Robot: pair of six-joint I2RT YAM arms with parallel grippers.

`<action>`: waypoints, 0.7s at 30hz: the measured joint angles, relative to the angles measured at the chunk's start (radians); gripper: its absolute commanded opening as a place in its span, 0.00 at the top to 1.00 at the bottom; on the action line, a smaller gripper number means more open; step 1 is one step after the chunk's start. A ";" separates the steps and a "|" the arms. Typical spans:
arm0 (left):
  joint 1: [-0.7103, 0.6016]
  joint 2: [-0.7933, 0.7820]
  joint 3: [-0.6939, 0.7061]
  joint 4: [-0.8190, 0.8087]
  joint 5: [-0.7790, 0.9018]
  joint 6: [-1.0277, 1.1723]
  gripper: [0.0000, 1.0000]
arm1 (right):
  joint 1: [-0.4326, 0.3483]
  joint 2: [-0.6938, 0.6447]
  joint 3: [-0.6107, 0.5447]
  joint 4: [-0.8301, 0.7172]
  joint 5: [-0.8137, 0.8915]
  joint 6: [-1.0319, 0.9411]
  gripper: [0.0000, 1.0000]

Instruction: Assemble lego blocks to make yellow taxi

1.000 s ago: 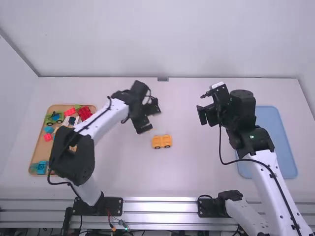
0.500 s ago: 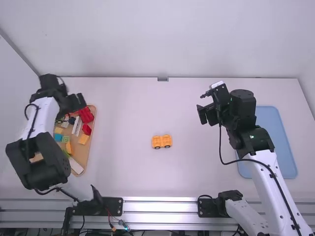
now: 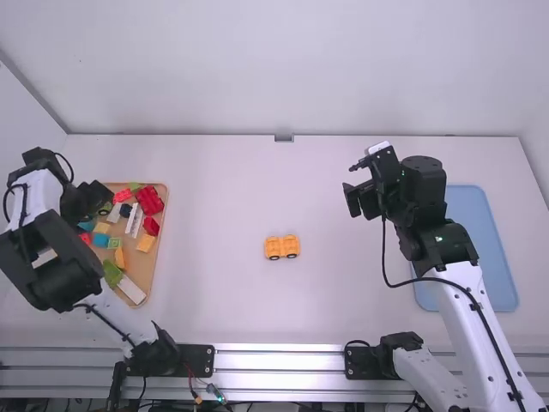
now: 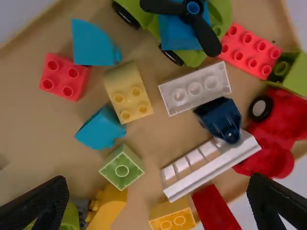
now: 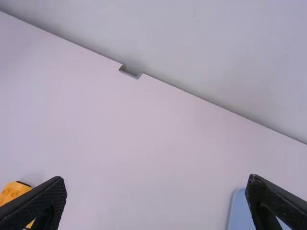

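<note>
We've got the left gripper [image 3: 96, 197] over the far left part of the wooden tray [image 3: 152, 273], fingers spread wide, grip empty. In the left wrist view one fingertip overlaps a green piece [image 4: 70, 216]; we can't tell if they touch. The right gripper [image 3: 360, 204] is up near the blue tray [image 3: 485, 249], also spread wide and empty.

Our yellow car base [image 3: 282, 248] sits on the white table [image 3: 223, 300] between the two trays, well apart from both grippers. Table surface runs all around it, out to the far edge with its small notch [image 3: 284, 138]. The wooden tray's right rim faces the car base.

Between the left fingers we see the light green block [image 4: 122, 167], white slatted piece [image 4: 206, 165], yellow block [image 4: 172, 215] and yellow curved piece [image 4: 108, 207]. The dark blue piece [image 4: 221, 119] overlaps one end of the slatted one. The pale yellow block [image 4: 128, 91] and white block [image 4: 195, 88] are near. The red car base [image 4: 273, 134] is close to the tray rim.

In the high view the left arm covers the tray's left side. In the left wrist view the green, yellow and dark red [image 4: 216, 208] pieces are cut off at the frame. In the right wrist view we get only part of the yellow car base, behind a finger.
</note>
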 measured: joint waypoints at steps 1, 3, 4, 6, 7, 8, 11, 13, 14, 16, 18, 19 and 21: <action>0.000 0.020 0.021 -0.014 -0.002 0.000 0.01 | 0.000 0.000 0.000 0.000 0.000 0.001 0.01; 0.000 0.056 0.060 -0.035 -0.004 0.000 0.01 | 0.000 0.000 0.000 0.000 0.000 -0.002 0.02; 0.000 0.086 0.090 -0.051 -0.005 0.000 0.00 | 0.000 0.000 0.000 0.000 0.000 -0.001 0.02; 0.000 0.107 0.105 -0.054 -0.010 -0.005 0.11 | 0.000 0.000 0.000 0.000 0.000 0.000 0.01; 0.000 0.118 0.107 -0.048 -0.016 -0.006 0.21 | 0.000 0.000 0.000 0.000 0.000 0.000 0.01; 0.000 0.125 0.107 -0.043 -0.025 -0.011 0.22 | 0.000 0.000 0.000 0.000 0.000 0.000 0.01; 0.000 0.129 0.104 -0.019 -0.042 -0.025 0.31 | 0.000 0.000 0.000 0.000 0.000 0.001 0.01; 0.000 0.129 0.102 -0.005 -0.048 -0.028 0.31 | 0.000 0.000 0.000 -0.001 0.000 -0.001 0.01; 0.000 0.129 0.098 0.003 -0.051 -0.034 0.28 | 0.000 0.000 0.000 -0.001 0.000 0.001 0.01; 0.000 0.129 0.081 0.014 -0.056 -0.039 0.29 | 0.000 0.000 0.000 0.000 0.000 0.000 0.01; 0.000 0.129 0.060 0.030 -0.062 -0.045 0.30 | 0.000 0.000 0.000 -0.001 0.000 0.001 0.01; 0.000 0.129 0.045 0.040 -0.066 -0.047 0.31 | 0.000 0.000 0.000 -0.001 0.000 0.000 0.01; 0.000 0.129 0.022 0.056 -0.073 -0.050 0.32 | 0.000 0.000 0.000 -0.002 0.000 0.000 0.02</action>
